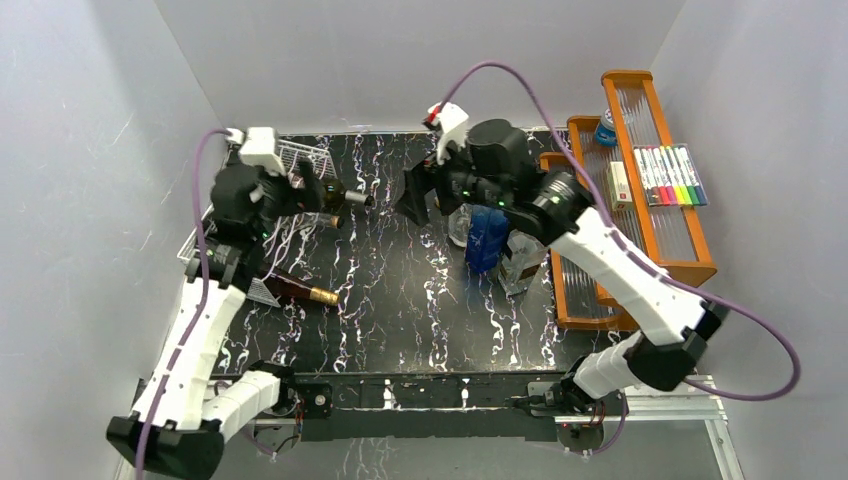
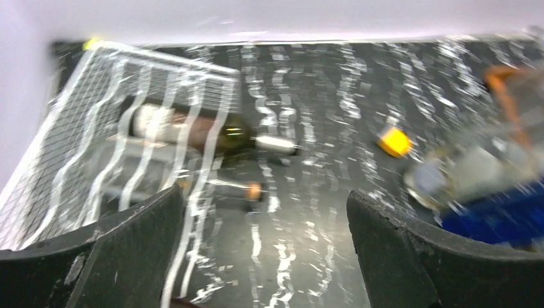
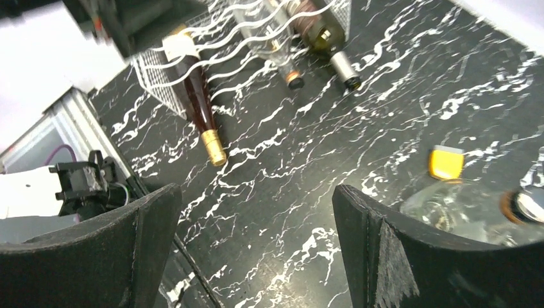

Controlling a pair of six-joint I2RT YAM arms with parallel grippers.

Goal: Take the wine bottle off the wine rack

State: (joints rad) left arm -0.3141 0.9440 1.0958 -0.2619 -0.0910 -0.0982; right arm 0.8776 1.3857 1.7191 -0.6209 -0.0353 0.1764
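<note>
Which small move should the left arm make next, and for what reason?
Probably ease the open left gripper forward and down toward the dark bottle in the wine rack: its jaws stand wide and empty, and that bottle's silver-capped neck sticks out of the rack just ahead.

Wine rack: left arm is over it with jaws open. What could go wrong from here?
In the wine rack the green bottle, clear bottle and brown bottle lie close together; grabbing one could knock its neighbour.
All lie on their sides, necks past the rack's edge; a nudged one may roll onto the table.
Clear glassware sits right below the right arm.
</note>
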